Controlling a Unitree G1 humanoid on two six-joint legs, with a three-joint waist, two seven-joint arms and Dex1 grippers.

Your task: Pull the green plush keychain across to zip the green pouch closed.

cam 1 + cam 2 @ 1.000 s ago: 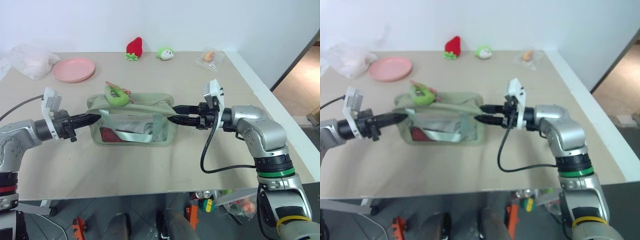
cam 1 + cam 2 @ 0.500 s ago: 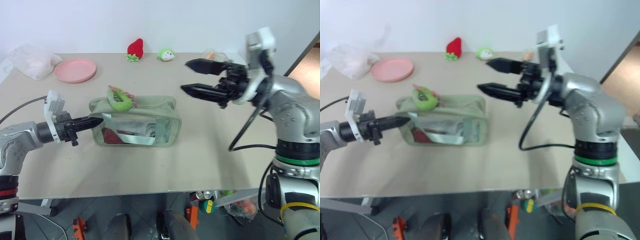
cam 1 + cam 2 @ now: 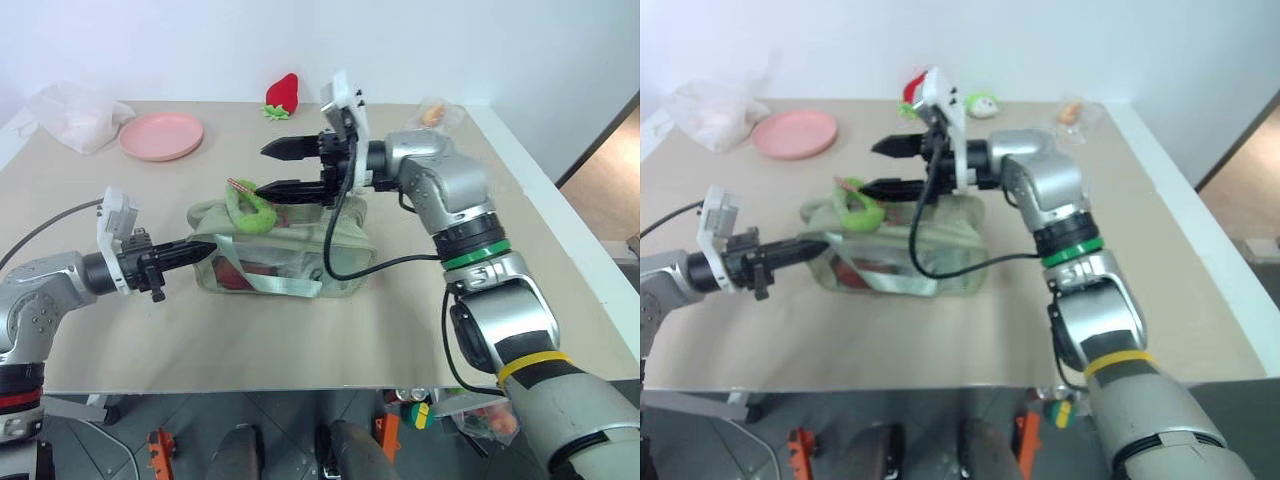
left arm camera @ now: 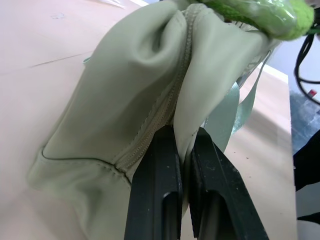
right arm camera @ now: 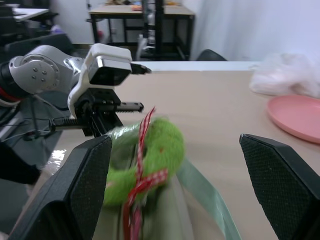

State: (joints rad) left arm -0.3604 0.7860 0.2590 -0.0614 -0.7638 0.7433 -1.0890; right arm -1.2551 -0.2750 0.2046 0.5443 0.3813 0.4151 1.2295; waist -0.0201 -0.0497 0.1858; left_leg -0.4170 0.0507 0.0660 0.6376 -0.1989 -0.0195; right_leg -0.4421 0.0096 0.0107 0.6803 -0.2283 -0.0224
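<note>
- Beige table point(image 3: 300, 340), white wall behind; pink plate point(image 3: 160, 136) at far left.
- Pouch point(image 3: 290, 255) mid-table; left gripper point(image 4: 182, 165) pinches its end fabric.
- Right gripper point(image 3: 268, 168) spread wide around keychain point(image 3: 248, 208) atop pouch.

Silver arms, black cables, green and yellow bands, black-fingered right end effector point(image 3: 271, 168).

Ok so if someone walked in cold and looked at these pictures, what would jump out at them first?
Probably the green pouch mid-table, pinched at its left end by the shut left claw. Next, the right claw, open wide, reaching across just above the pouch toward the green plush keychain sitting on top of it. Behind them, a pink plate and a red strawberry plush add colour at the far edge.
</note>
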